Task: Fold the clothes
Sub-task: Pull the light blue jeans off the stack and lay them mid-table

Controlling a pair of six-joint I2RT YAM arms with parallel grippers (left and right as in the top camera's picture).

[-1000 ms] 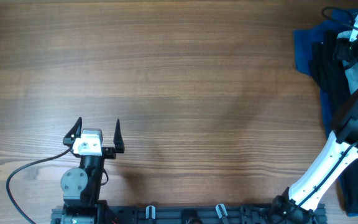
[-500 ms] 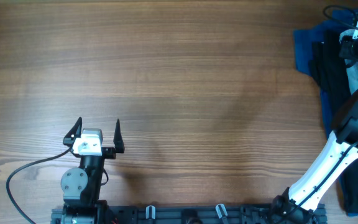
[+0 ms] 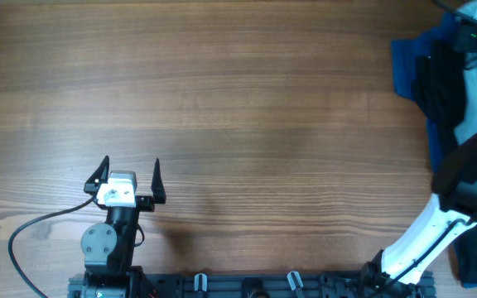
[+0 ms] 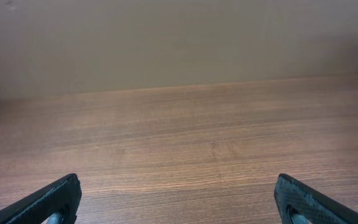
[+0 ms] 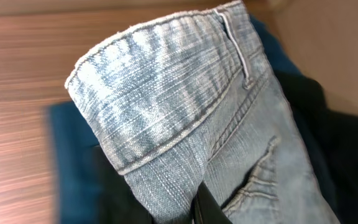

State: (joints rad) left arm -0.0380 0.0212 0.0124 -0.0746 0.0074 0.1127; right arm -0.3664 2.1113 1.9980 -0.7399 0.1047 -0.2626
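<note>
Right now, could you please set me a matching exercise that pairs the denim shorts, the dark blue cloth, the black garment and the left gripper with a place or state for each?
Column one:
1. denim shorts
2. dark blue cloth
3. black garment
4. left gripper

Column two:
A. open above bare wood at the front left of the table
B. bottom layer, its edge showing on the wood at the far right
C. faded light blue, waistband filling the right wrist view
D. dark layer lying over the blue one

Pairs: 1-C, 2-B, 3-D, 4-A
</note>
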